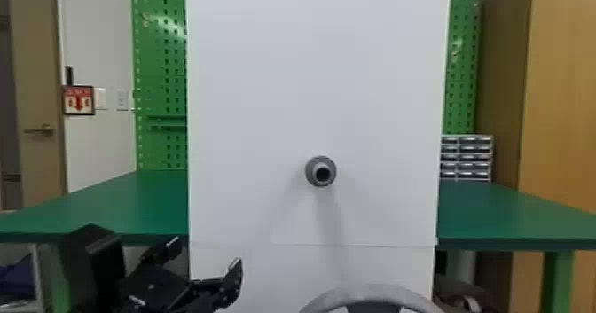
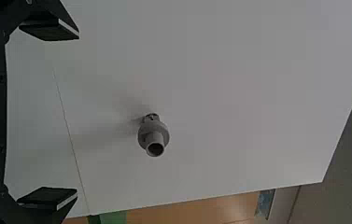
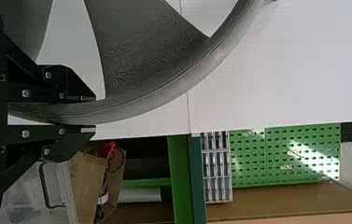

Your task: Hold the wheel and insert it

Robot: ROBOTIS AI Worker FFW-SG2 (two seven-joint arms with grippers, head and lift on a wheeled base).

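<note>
A grey wheel [image 1: 368,291] rises at the bottom edge of the head view, right of centre, its lower part cut off. In the right wrist view my right gripper [image 3: 94,114] is shut on the rim of the wheel [image 3: 173,88]. My left gripper [image 1: 201,250] stands open at the lower left of the head view, left of the wheel and holding nothing. The left wrist view shows the same gripper [image 2: 78,114] with its fingers wide apart. A grey hollow shaft [image 1: 320,171] sticks out of the white panel, above the wheel; the left wrist view shows the shaft [image 2: 154,135] too.
The upright white panel [image 1: 266,112] stands before a green table [image 1: 133,201]. Small drawers [image 1: 468,157] sit on the table at right, beside a wooden cabinet [image 1: 558,95]. A cardboard box [image 3: 87,184] and a clear bin [image 3: 33,196] are near the right gripper.
</note>
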